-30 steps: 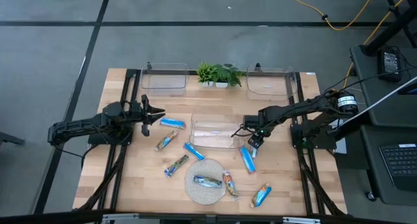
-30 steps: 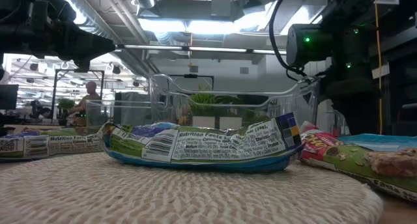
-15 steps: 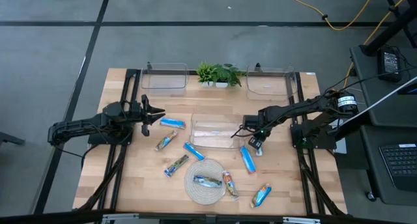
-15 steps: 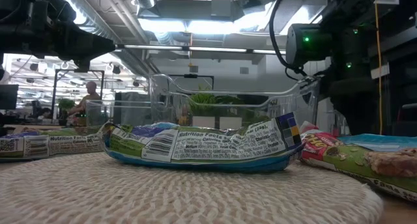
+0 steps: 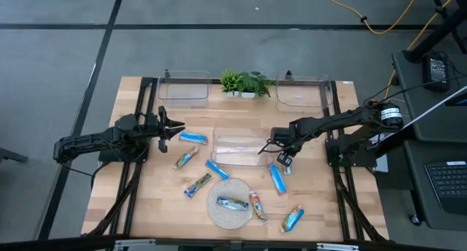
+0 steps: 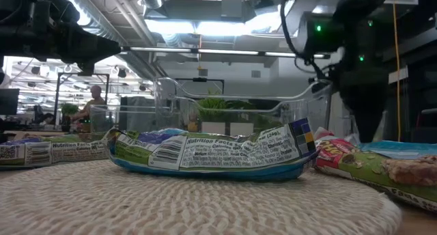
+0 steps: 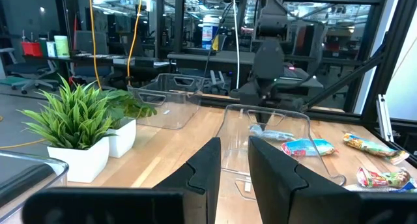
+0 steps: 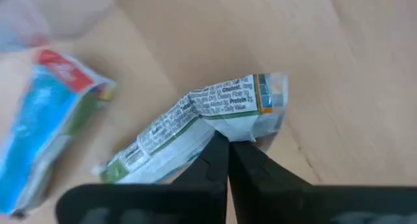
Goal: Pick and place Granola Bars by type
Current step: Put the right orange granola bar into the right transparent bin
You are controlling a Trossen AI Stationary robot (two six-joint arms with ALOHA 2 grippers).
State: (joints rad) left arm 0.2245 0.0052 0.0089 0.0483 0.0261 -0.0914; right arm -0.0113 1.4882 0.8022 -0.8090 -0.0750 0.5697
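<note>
Wrapped granola bars lie scattered on the wooden table: blue ones [image 5: 193, 138] [image 5: 217, 169] [image 5: 277, 178] and dull ones [image 5: 186, 157] [image 5: 197, 184]. One more rests on the round woven mat [image 5: 219, 214] and another beside it, at the mat's right edge. My right gripper [image 5: 282, 159] points down just right of the centre clear bin [image 5: 241, 150] and is shut on a bar with white printed wrapping [image 8: 195, 120]. My left gripper [image 5: 174, 127] waits level at the table's left, its fingers [image 7: 234, 165] a narrow gap apart with nothing between them. My right gripper pinches the bar's wrapper at one long edge [image 8: 225, 127], about a third of the way from its sealed end [image 8: 270, 94], between its two fingertips. The fingers come from above, pointing down, across the bar. Whether the bar is clear of the table does not show.
Two clear bins [image 5: 182, 85] [image 5: 300, 92] stand at the far edge with two small potted plants [image 5: 244, 82] between them. Another bar [image 5: 292, 219] lies near the front right. A blue bar [image 8: 45, 120] lies close beside the held one.
My right gripper has edged a little toward the table's left, closer to the centre bin, and its wrist has rolled slightly. The white bar's end has shifted with it.
</note>
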